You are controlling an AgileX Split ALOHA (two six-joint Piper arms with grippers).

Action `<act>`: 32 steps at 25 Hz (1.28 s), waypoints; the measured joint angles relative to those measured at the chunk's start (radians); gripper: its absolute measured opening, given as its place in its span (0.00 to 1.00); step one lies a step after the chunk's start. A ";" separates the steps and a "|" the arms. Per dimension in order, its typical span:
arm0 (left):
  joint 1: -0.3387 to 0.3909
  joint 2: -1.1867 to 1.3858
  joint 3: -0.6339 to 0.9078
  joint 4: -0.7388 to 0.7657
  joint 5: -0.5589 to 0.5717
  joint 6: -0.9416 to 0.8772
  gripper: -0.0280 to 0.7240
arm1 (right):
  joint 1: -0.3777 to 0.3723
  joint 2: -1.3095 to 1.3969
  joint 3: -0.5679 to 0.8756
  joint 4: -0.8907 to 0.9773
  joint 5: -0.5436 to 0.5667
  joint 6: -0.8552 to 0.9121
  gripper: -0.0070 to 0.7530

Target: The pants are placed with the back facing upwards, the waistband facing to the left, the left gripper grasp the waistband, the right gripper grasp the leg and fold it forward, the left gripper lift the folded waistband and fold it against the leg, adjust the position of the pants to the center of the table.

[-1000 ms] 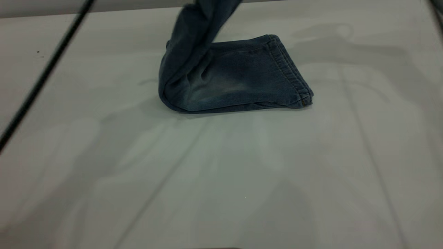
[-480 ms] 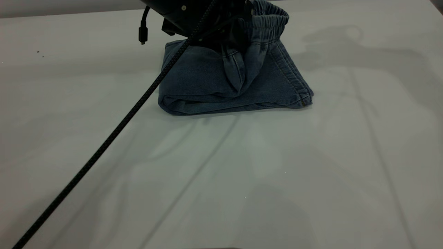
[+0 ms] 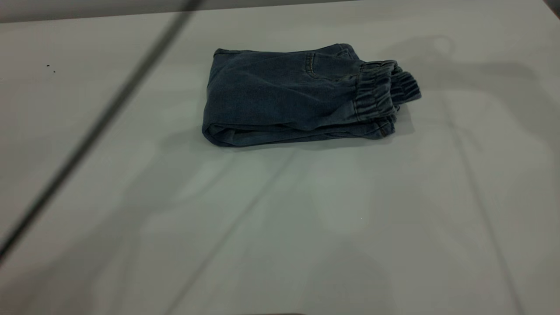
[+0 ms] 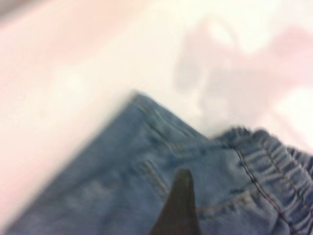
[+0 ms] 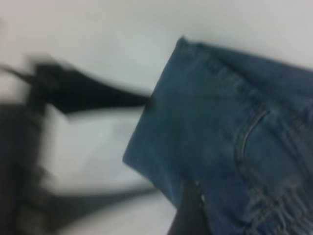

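The blue denim pants [image 3: 288, 94] lie folded in a flat stack on the white table [image 3: 280, 227], toward its far side. The ruffled waistband [image 3: 385, 87] rests on top at the right end, over the leg hems [image 3: 380, 129]. Neither claw shows in the exterior view. In the left wrist view my left gripper [image 4: 230, 215] hovers open over the denim near the waistband [image 4: 274, 161]; only one dark fingertip [image 4: 182, 196] shows, holding nothing. In the right wrist view my right gripper [image 5: 220, 215] is open above the pants [image 5: 220, 122], with one scuffed fingertip [image 5: 191, 205] visible.
A blurred black braided cable [image 3: 109, 109] slants across the left of the exterior view. A blurred dark arm [image 5: 73, 93] shows beside the pants in the right wrist view. Bare white tabletop surrounds the stack, widest toward the near edge.
The left gripper carried the waistband over to the right, laid it on the folded legs, let go and left the exterior view. The stack now lies flat.
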 joint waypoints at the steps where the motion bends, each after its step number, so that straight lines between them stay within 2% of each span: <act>1: 0.023 -0.038 0.000 0.009 0.005 -0.011 0.83 | 0.019 0.002 0.000 -0.017 0.005 0.004 0.65; 5: 0.125 -0.168 0.000 0.021 0.056 -0.032 0.80 | 0.141 0.057 0.000 -0.109 -0.006 0.052 0.65; 8: 0.153 -0.235 0.000 0.024 0.115 -0.035 0.80 | 0.250 0.122 0.000 -0.223 -0.066 0.142 0.65; 10: 0.153 -0.261 0.000 0.026 0.150 -0.036 0.80 | 0.321 0.167 0.000 -0.352 -0.134 0.263 0.65; 12: 0.152 -0.273 0.000 0.027 0.176 -0.037 0.80 | 0.375 0.203 0.000 -0.513 -0.209 0.459 0.65; 15: 0.151 -0.273 0.000 0.031 0.211 -0.037 0.80 | 0.430 0.247 0.000 -0.717 -0.248 0.703 0.65; 17: 0.151 -0.273 0.000 0.033 0.227 -0.038 0.79 | 0.454 0.272 0.000 -0.783 -0.263 0.785 0.65; 21: 0.151 -0.273 0.000 0.035 0.260 -0.038 0.79 | 0.469 0.332 0.000 -0.780 -0.264 0.842 0.65; 27: 0.151 -0.273 0.000 0.036 0.312 -0.038 0.79 | 0.473 0.359 -0.007 -0.668 -0.158 0.831 0.64; 32: 0.151 -0.273 0.000 0.039 0.342 -0.038 0.79 | 0.520 0.356 -0.007 -0.557 -0.115 0.774 0.59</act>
